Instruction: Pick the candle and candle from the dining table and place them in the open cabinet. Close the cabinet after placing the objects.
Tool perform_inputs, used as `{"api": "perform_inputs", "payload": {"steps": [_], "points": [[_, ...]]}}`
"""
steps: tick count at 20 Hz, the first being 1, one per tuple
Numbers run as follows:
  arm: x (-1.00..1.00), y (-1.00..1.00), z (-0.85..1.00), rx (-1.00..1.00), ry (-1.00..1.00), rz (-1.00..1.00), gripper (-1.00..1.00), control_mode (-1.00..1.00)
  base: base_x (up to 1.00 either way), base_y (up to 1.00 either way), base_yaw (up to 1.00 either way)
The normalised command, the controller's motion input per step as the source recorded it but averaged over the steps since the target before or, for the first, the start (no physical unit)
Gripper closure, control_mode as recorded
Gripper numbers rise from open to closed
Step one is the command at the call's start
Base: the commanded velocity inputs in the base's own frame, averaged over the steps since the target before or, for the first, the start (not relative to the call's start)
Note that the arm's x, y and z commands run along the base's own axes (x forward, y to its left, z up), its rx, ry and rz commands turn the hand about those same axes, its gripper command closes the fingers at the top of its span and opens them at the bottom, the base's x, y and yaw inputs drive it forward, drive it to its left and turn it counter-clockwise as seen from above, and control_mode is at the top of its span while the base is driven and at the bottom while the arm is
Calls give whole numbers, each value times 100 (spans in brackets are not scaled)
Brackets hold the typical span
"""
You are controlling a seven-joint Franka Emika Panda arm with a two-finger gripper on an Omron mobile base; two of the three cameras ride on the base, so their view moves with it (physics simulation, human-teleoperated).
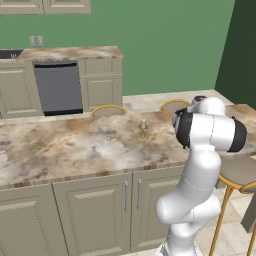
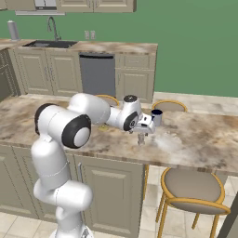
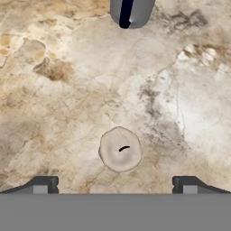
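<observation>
The stubby pale candle (image 3: pixel 120 149) stands upright on the marble dining table (image 3: pixel 54 103), seen from straight above with its dark wick showing. My gripper (image 3: pixel 115 185) hangs over it, open wide, with one fingertip out to each side and neither touching it. From the right base, the gripper (image 2: pixel 141 135) points down at the table (image 2: pixel 195 139) near its front edge. The slim taper on its brass candlestick (image 1: pixel 143 129) stands further back on the table (image 1: pixel 60 150), to the left of my arm. The tall cabinet is out of view.
A grey cylinder with a dark stripe (image 3: pixel 131 11) stands just beyond the stubby candle; it is a pale grey cup with a dark blue inside in the right base view. Gold-framed stools (image 2: pixel 193 186) (image 1: pixel 108 109) stand at the table's end and far side. A dishwasher (image 1: pixel 58 87) is behind.
</observation>
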Motion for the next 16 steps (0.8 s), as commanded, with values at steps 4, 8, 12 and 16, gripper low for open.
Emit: {"api": "perform_inputs", "payload": {"steps": [4, 8, 12, 16], "points": [[11, -7, -8, 1, -2, 0, -100, -100, 0, 0, 0], [13, -9, -7, 1, -1, 0, -100, -100, 0, 0, 0], [8, -9, -6, 1, -1, 0, -100, -100, 0, 0, 0], [6, -4, -7, 0, 0, 0, -100, -100, 0, 0, 0]]}}
